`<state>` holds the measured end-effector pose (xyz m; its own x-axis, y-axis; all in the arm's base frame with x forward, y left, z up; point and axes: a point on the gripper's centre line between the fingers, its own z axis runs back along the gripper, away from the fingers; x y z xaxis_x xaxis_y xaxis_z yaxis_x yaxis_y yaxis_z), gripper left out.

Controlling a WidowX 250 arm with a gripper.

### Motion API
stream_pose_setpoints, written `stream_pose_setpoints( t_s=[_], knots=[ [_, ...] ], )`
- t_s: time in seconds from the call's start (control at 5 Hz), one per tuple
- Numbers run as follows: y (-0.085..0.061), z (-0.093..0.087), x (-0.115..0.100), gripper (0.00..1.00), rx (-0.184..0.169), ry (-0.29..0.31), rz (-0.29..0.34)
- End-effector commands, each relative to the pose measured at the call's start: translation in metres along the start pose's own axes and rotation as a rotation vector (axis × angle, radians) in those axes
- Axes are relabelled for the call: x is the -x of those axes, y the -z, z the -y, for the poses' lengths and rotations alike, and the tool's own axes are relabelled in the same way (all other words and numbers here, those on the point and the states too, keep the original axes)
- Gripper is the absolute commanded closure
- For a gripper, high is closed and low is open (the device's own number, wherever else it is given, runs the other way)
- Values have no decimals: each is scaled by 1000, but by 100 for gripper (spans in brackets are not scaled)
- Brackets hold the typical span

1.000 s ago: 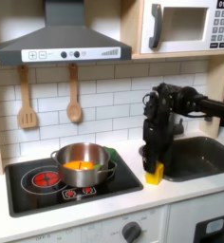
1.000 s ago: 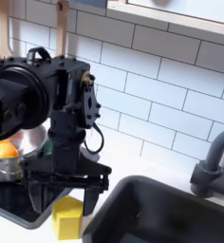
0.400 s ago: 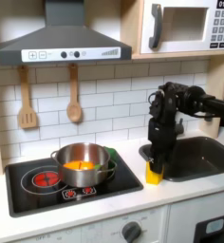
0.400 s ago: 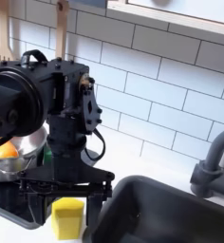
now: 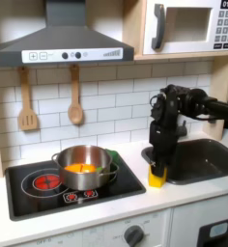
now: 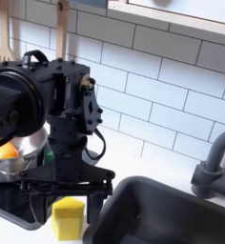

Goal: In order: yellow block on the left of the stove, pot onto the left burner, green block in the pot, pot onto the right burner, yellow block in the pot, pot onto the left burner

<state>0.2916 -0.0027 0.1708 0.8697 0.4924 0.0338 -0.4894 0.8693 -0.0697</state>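
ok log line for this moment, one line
gripper: open, down over yellow block | block: on counter between stove and sink | pot: on right burner

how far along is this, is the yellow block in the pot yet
Not yet. Done: the pot sits on the right burner, the green block at its rim. In hand: the end effector straddles the yellow block on the counter beside the stove. Left: block into pot, then slide to the left burner.

sink (image 5: 198, 159) | faucet (image 6: 212, 170) | microwave (image 5: 188, 26) | hood (image 5: 63, 39) | 2 wooden utensils (image 5: 75, 101) on wall
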Motion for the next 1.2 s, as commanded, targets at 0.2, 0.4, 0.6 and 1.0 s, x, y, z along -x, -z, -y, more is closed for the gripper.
stream_pose_setpoints(
  t_s=[0.2,0.4,0.6,1.0],
  knots=[
    [7,0,-7,0,-22,-20,11],
    [9,0,-9,0,-31,-19,16],
    [13,-2,-8,0,-41,-22,10],
    [15,-2,-10,0,-40,-28,10]
  ],
)
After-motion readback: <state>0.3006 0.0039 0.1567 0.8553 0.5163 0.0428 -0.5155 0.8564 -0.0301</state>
